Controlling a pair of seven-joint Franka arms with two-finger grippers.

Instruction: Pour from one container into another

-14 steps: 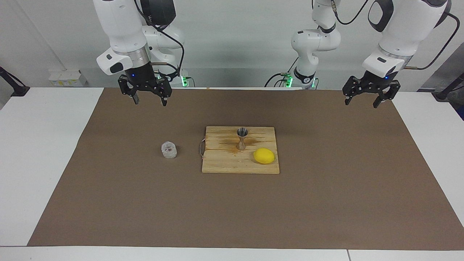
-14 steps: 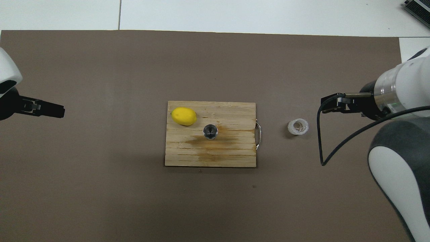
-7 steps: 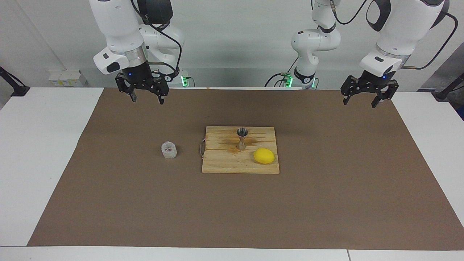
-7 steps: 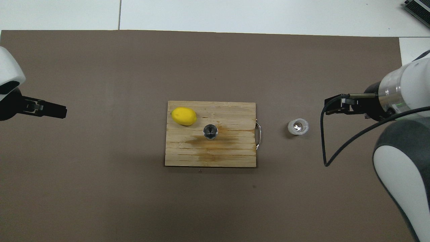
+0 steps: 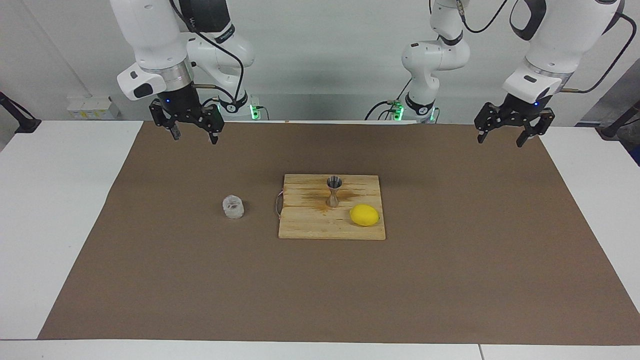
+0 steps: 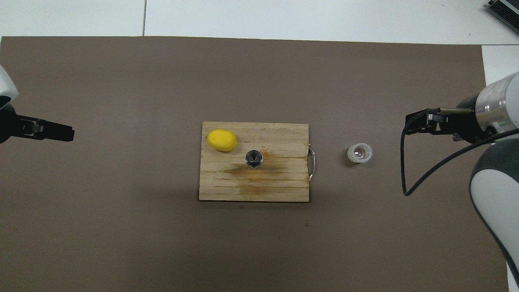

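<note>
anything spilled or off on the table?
Brownish wet-looking stain on the board, spreading from the jigger toward the handle end and the robots; looks like spilled liquid. Jigger and glass cup stand upright, and the lemon looks fine.

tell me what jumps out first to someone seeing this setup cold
The bright yellow lemon draws the eye first, lying on the wooden cutting board mid-table beside the upright metal jigger. Next, the small clear glass cup sits alone on the brown mat, off the board toward the right arm's end. Both arms hang high over the mat's robot-side edge, the right hand and left hand open and empty.
</note>
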